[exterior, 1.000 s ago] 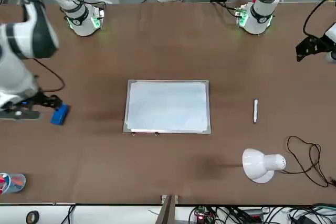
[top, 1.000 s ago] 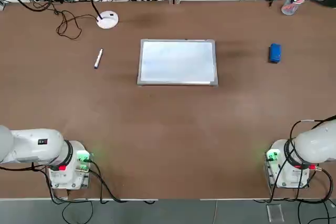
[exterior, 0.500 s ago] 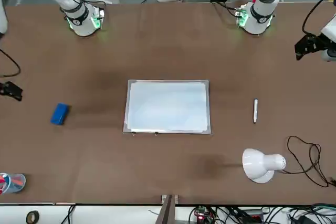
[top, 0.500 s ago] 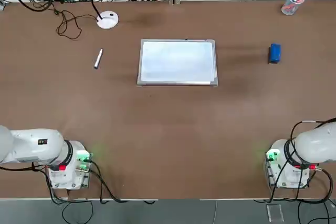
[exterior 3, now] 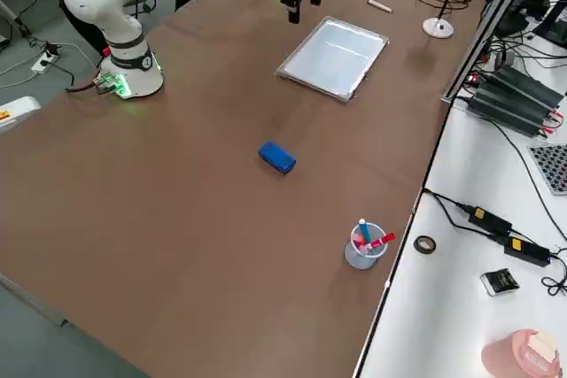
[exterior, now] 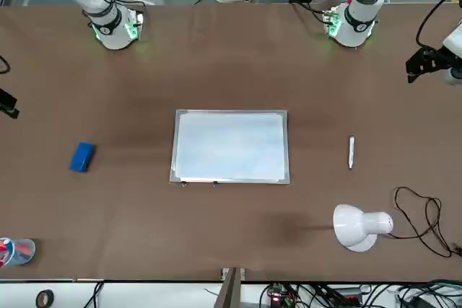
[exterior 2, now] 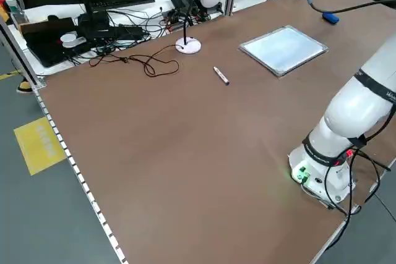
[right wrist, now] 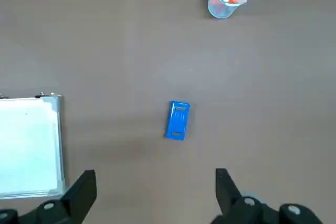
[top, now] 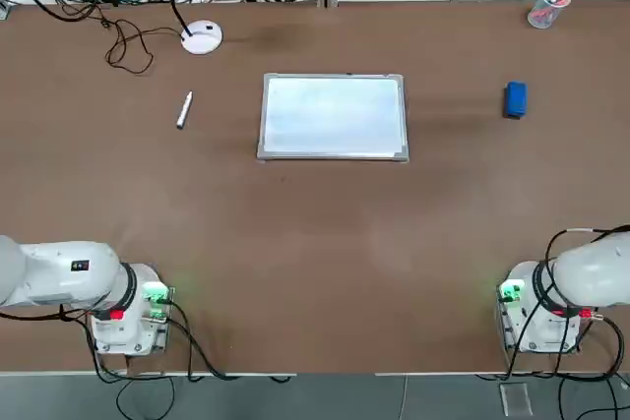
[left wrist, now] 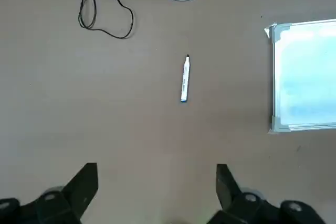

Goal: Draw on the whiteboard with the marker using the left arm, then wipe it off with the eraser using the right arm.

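One marker [top: 185, 110] lies slightly aslant, narrow end toward the lamp [top: 202, 37]

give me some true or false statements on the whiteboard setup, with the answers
1. The marker lies on top of the whiteboard. False: it lies on the table, off the board's left side as the robot sees it.
2. The eraser rests on the table, apart from the whiteboard. True.
3. The right claw is closed on the eraser. False: that claw is open and holds nothing.
4. The left claw is open and empty. True.
5. The clear cup is empty. False: pens stand in it.
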